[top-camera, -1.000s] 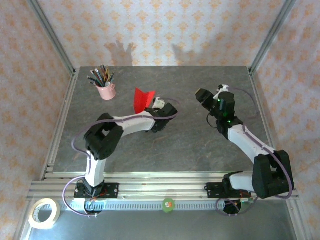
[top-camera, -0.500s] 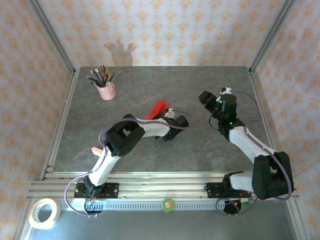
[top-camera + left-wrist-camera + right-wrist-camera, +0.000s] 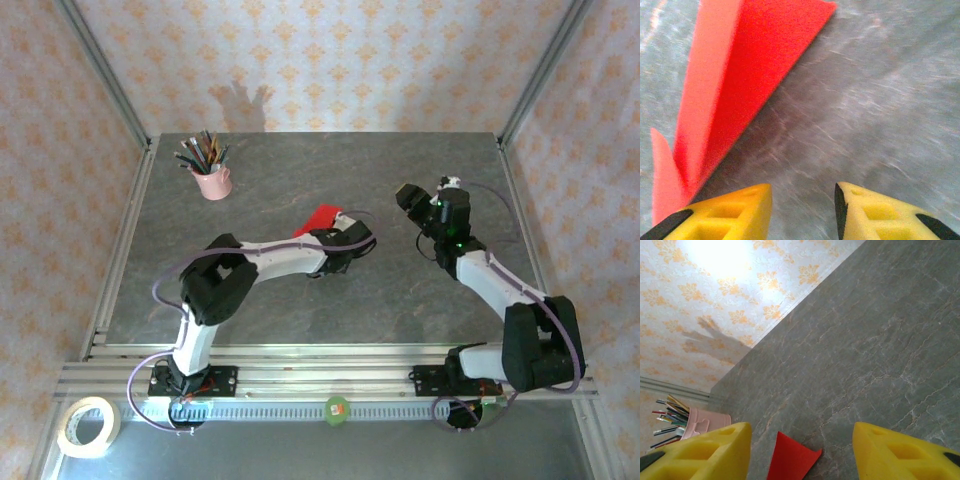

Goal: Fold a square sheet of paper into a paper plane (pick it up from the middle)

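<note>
One pink cup [image 3: 213, 185] — pencils [image 3: 203, 153] inside; paper plane [image 3: 320, 217] apart.

This looked like a robot lab, made up like a small room. Two white robot arms [image 3: 280, 260] were bolted to a metal rail [image 3: 330, 370] at the near edge of a grey table [image 3: 400, 310]. Wallpaper boards [image 3: 330, 60] stood between metal posts [image 3: 105, 70] at its far corners

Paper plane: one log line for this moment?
plane on table, unheld | left gripper open beside it | right gripper open, empty
</note>
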